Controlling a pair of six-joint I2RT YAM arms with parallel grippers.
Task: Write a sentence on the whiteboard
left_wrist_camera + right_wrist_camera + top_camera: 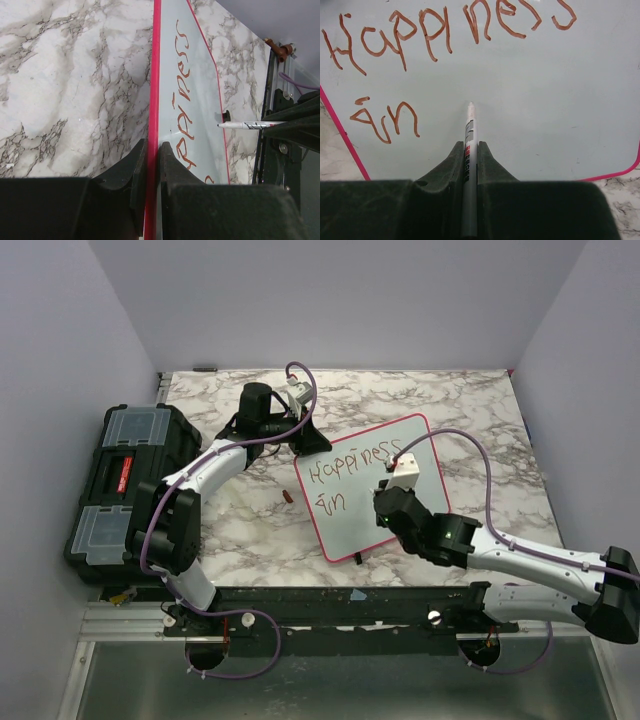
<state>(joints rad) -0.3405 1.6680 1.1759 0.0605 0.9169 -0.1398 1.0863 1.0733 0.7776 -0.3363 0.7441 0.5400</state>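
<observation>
Left wrist: whiteboard [202, 100] within left gripper [153, 145]

White whiteboard [348, 528] has pink-red frame [155, 75], red-brown sentence [356, 462]; marker [469, 131] white; table [250, 535] grey-veined marble.

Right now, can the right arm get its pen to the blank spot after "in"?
Probably yes. The right gripper holds the marker, tip close to the whiteboard, and nothing lies between it and the bare patch beside "in".

Grey-veined white marble counter [470, 400] under left pincer [152, 147] and right pincer [470, 147]. Plain pale lavender back wall [340, 300] beyond them, left wall [50, 340] and right wall [600, 330] outboard. Black toolbox [120, 480] well left of left pincer. Light soft, even
</observation>
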